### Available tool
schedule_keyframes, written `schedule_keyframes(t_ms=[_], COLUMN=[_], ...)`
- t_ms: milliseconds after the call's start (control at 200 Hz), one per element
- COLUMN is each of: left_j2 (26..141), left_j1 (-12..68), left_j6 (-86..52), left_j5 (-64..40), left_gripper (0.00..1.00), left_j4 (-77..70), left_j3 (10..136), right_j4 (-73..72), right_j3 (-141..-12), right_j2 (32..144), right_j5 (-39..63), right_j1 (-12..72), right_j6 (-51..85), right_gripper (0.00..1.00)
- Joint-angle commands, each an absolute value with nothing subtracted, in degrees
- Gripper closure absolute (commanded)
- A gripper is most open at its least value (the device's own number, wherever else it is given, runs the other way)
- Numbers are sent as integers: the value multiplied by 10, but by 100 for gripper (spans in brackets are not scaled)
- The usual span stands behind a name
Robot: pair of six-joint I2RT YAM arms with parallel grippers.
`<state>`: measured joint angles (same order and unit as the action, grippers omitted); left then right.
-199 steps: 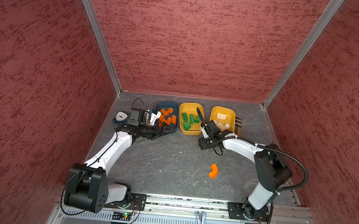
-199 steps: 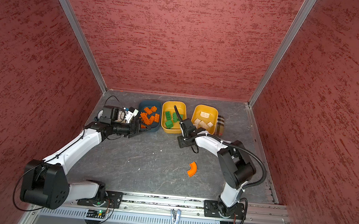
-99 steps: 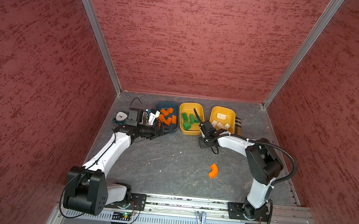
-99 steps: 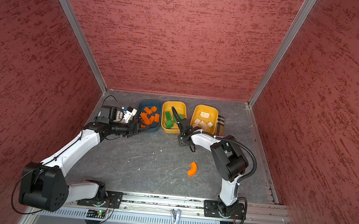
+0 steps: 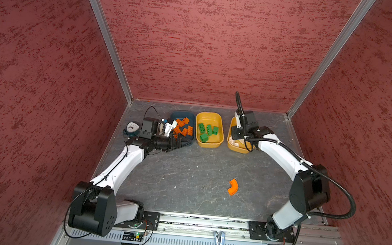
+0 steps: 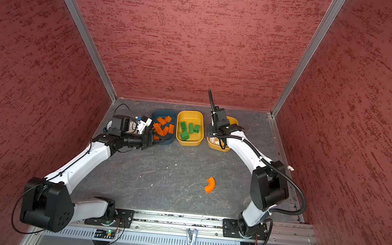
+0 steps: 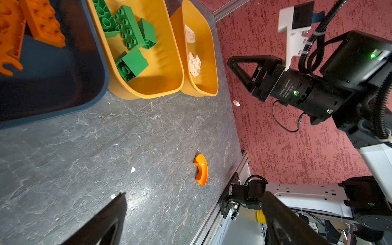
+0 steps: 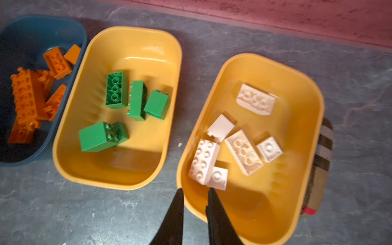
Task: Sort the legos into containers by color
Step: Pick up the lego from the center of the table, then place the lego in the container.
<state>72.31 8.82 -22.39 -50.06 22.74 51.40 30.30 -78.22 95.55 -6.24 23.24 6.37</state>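
Right hand slightly open, left hand spread, both empty; the curved orange plastic arc lying near-right could squirt from a pinch

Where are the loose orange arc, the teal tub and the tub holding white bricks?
orange arc (image 5: pixel 233 187): in a top view, on the middle of its curve.
teal tub (image 8: pixel 31 34): right wrist view, on its bare inner floor.
tub holding white bricks (image 8: pixel 265 70): right wrist view, on its bare inner floor.
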Motion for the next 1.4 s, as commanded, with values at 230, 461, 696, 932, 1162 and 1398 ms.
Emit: schedule_keyframes(t_ms=[230,461,696,932,1162,1398], left_j2=[729,743,745,745,764,777], left_j1=[90,91,91,92,93,95], left_j6=[-219,-216,-211,-205,-199,-196], left_j5=[-501,-501,-497,-493,-494,-498], left_gripper=[1,1,0,1,1,1], left_j4=[224,222,230,238,239,234], left_j3=[523,530,532,524,527,532], right_j4=[317,300,294,304,351,369], right_j3=[-746,-719,-684,-548,-412,-353], right_j2=[931,920,899,802,672,626], right_j5=[-24,-5,28,121,93,12], right_j1=[177,126,100,118,199,341], right_j6=[39,42,47,121,280,457], right_gripper=[66,63,45,38,33,24])
